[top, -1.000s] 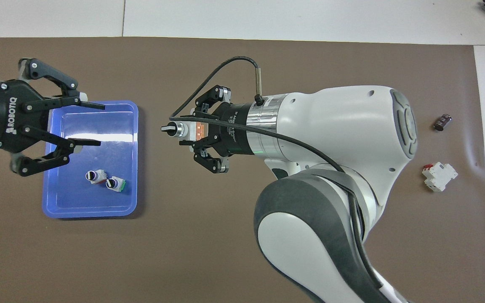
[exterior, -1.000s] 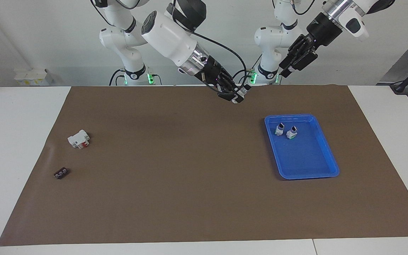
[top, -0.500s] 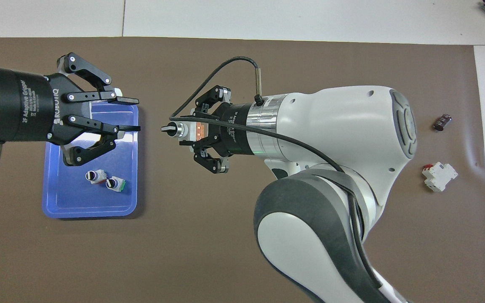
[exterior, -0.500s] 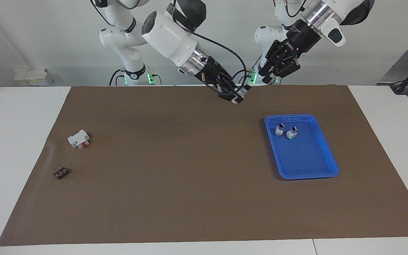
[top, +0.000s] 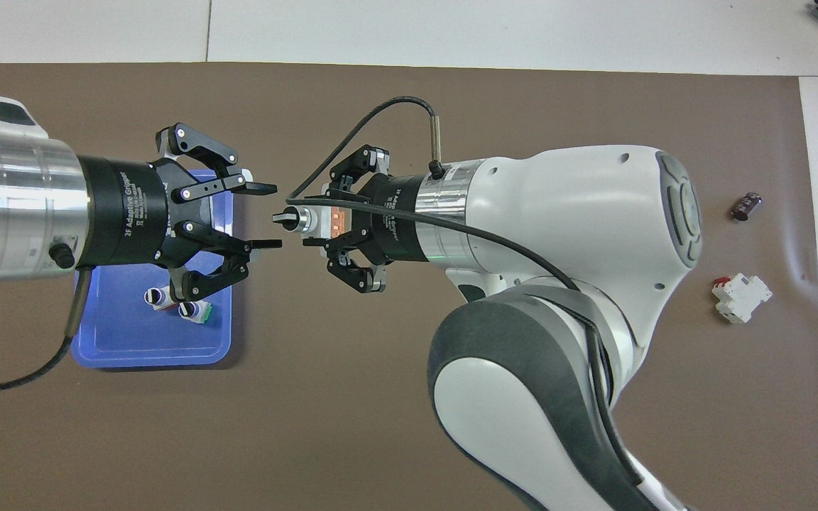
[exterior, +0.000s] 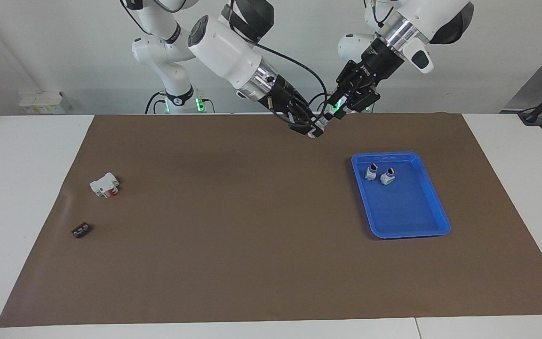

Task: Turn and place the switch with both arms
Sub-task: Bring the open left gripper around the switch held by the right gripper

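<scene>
Over the last second the left gripper [top: 267, 216] had swung in from above the blue tray [top: 100, 344] toward the middle of the surface [exterior: 233, 245], until its spread fingers [top: 261, 188] bracketed the black knob of the switch [top: 302, 220] without yet closing on it. The right gripper [top: 327, 220] had not shifted; it pinched the switch by its coloured end, up in the air over the brown mat, knob pointed at the oncoming left arm. That pose looked chosen for a handover: the free knob end was offered so the left fingers could take it and the switch could be turned between the arms. Two more switches [exterior: 379, 174] lay in the tray, probably where this one was bound. The overhead view showed the orange face and the gap either side of the knob; the facing view hid those but showed both grippers well above the surface. A white block [exterior: 105, 185] and a small black piece [exterior: 81, 230] lay toward the right arm's end.
</scene>
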Controlling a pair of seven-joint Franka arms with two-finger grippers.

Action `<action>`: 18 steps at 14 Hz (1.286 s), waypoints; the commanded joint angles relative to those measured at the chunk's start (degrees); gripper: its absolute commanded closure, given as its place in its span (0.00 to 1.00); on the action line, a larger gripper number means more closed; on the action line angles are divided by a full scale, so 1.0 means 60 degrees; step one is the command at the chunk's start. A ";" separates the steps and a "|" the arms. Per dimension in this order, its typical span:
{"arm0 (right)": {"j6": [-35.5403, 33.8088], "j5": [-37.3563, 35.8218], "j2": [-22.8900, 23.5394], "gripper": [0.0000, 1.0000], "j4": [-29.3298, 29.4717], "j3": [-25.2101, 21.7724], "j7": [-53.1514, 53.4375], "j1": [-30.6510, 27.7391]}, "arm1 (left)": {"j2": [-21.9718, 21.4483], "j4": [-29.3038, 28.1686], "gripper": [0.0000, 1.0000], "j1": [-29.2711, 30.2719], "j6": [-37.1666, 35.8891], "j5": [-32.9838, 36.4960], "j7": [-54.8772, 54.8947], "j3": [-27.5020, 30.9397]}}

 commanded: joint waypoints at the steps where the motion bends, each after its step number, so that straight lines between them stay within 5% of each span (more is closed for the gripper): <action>1: 0.0129 -0.0008 -0.0122 1.00 -0.0176 0.0036 -0.0014 -0.0039 | -0.0480 -0.0718 0.52 -0.0125 0.0280 -0.0004 -0.0112 0.0075; 18: 0.0114 -0.0008 -0.0122 1.00 -0.0220 0.0036 -0.0014 -0.0039 | -0.0567 -0.1361 0.60 -0.0432 0.1451 -0.0048 -0.0244 -0.0100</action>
